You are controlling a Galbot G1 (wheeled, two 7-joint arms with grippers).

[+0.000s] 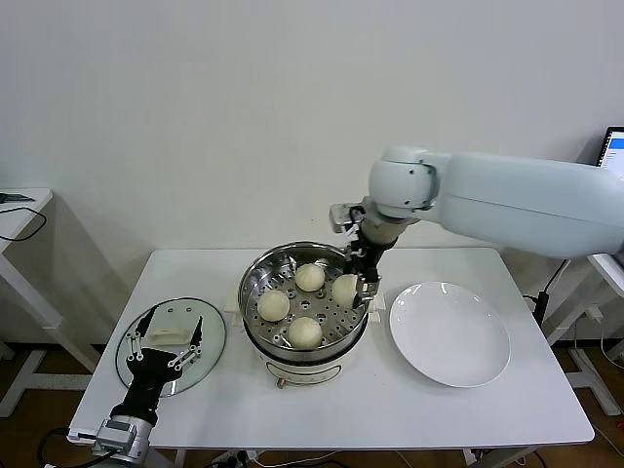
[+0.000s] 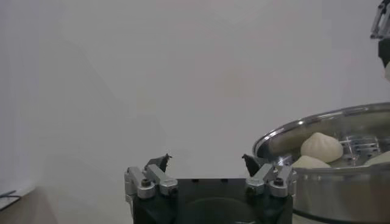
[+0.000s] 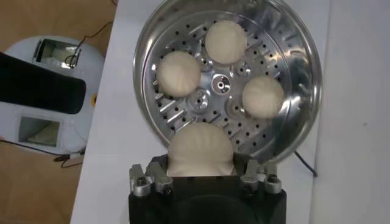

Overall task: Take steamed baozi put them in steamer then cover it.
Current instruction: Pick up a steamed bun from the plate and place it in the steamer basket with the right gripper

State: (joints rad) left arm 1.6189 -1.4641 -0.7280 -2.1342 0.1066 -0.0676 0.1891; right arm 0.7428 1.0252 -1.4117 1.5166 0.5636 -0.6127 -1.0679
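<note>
The steamer (image 1: 255, 276) stands mid-table, its perforated tray open to view. Three baozi lie on the tray (image 1: 310, 277) (image 1: 274, 305) (image 1: 305, 332). My right gripper (image 1: 362, 284) is shut on the fourth baozi (image 1: 344, 289) and holds it over the right side of the tray. In the right wrist view this baozi (image 3: 200, 151) sits between the jaws, above the steamer's rim (image 3: 304, 55). The glass cover (image 1: 213, 336) lies flat on the table to the left. My left gripper (image 1: 166, 337) hovers open over its white handle. In the left wrist view that gripper (image 2: 206, 163) is empty.
A flat white plate (image 1: 450, 333) lies empty to the right of the steamer. The white table (image 1: 390, 409) ends near the plate's right side. A side table (image 1: 15, 210) stands at the far left, a monitor edge (image 1: 614, 146) at the far right.
</note>
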